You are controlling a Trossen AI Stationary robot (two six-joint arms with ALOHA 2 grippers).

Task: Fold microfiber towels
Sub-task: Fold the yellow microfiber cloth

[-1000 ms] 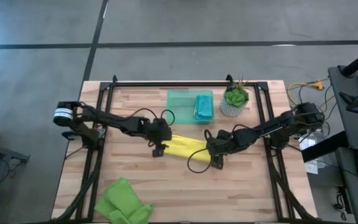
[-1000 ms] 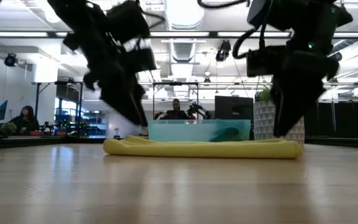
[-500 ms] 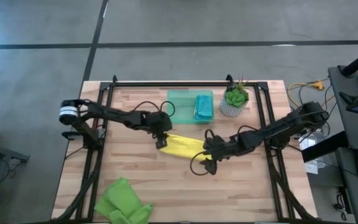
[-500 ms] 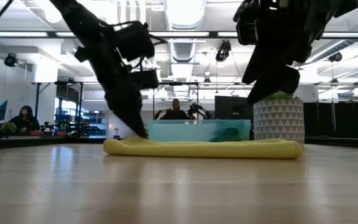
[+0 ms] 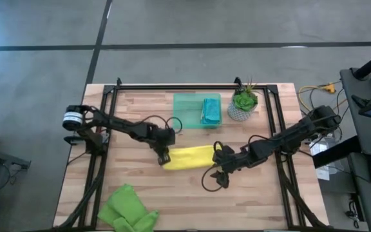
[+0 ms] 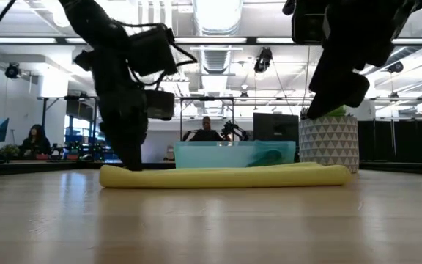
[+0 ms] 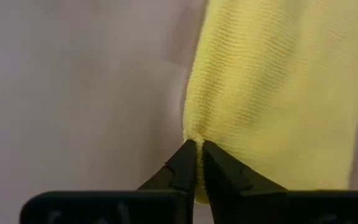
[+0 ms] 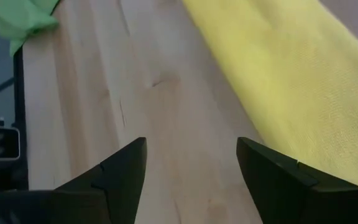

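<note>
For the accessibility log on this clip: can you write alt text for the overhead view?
Seen from above, the left gripper is shut on the left end of a folded yellow towel mid-table, while the open right gripper hangs beside its right end. A green tray holding a teal towel sits behind, by a potted plant; lime green towels lie at the front left.

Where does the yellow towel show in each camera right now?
High view: yellow towel mid-table, between the grippers.
Low view: flat roll across the middle, tray behind.
Left wrist view: fills upper right, edge pinched.
Right wrist view: upper right.
Shared landmark: left gripper on its end.
</note>
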